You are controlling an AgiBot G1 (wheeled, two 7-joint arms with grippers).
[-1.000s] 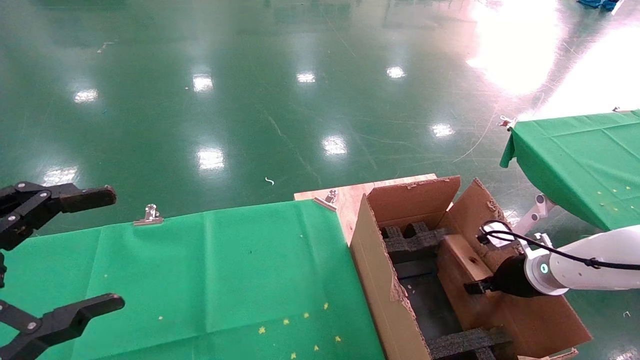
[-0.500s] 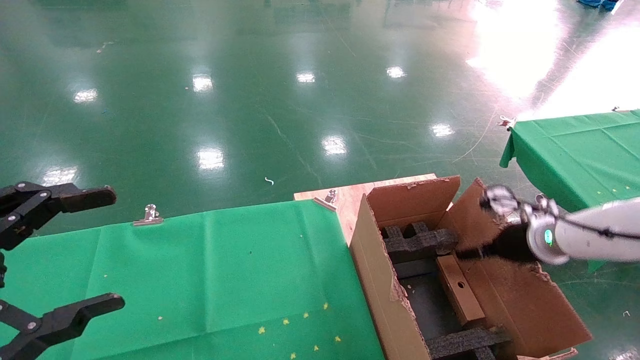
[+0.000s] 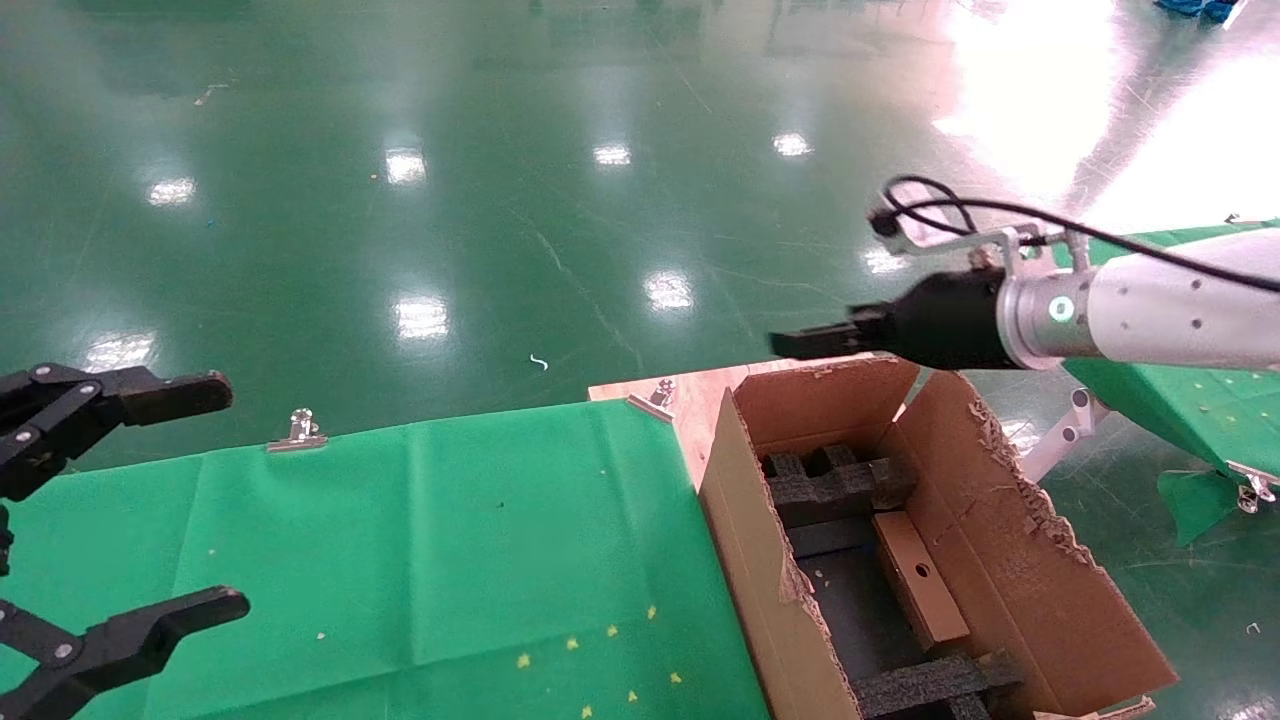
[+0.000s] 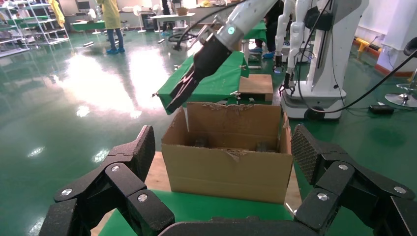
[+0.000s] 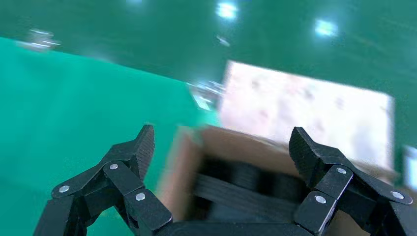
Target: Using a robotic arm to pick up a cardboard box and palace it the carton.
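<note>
The small brown cardboard box [image 3: 920,580], with a round hole in its top face, lies inside the carton [image 3: 757,560] between black foam blocks [image 3: 835,482]. It rests against the carton's right wall. My right gripper [image 3: 812,342] hangs in the air above the carton's far flap. It is open and empty, and in the right wrist view its jaws [image 5: 222,142] stand wide over the carton's rim [image 5: 184,162]. My left gripper [image 3: 230,490] is parked open at the left edge of the green table. In its wrist view the carton [image 4: 226,172] faces the gripper, with the robotic arm [image 4: 211,49] above it.
The carton stands on a wooden board [image 3: 700,385] at the right end of the green-clothed table [image 3: 450,540]. Metal clips [image 3: 298,430] hold the cloth at its far edge. A second green table [image 3: 1190,400] stands right of the carton. A glossy green floor lies beyond.
My right gripper has let go of the cardboard box inside the carton, then risen up and out to above the far flap. The box now lies in the carton. The left arm has not moved.
</note>
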